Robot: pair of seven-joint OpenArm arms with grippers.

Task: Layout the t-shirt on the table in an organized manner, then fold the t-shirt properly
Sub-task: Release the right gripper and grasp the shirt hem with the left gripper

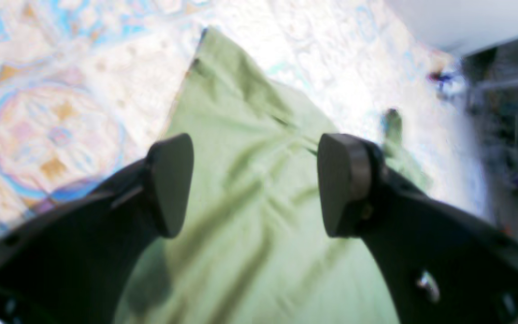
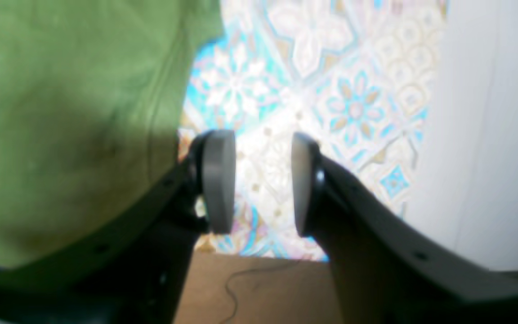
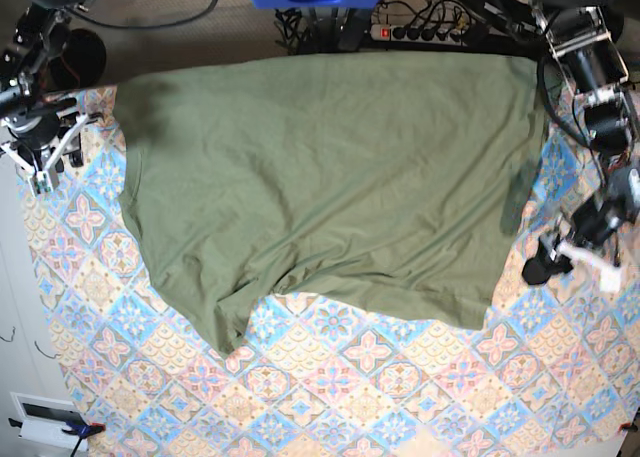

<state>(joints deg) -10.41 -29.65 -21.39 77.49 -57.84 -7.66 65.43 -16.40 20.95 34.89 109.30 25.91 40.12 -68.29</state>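
Table: patterned cloth beneath both pincers.
T-shirt: olive, wrinkled, spread out.
Left gripper: jaws wide, empty, shirt below.
Right gripper: jaws parted, empty, shirt beside.

The table is covered by a cloth patterned in diamond tiles with blue, pink and beige floral medallions. The olive-green t-shirt lies spread directly on it, wrinkled, filling most of the far half from near the left edge almost to the right edge. Its near hem runs unevenly, dipping lowest toward the left, and the near half of the tabletop shows bare pattern.
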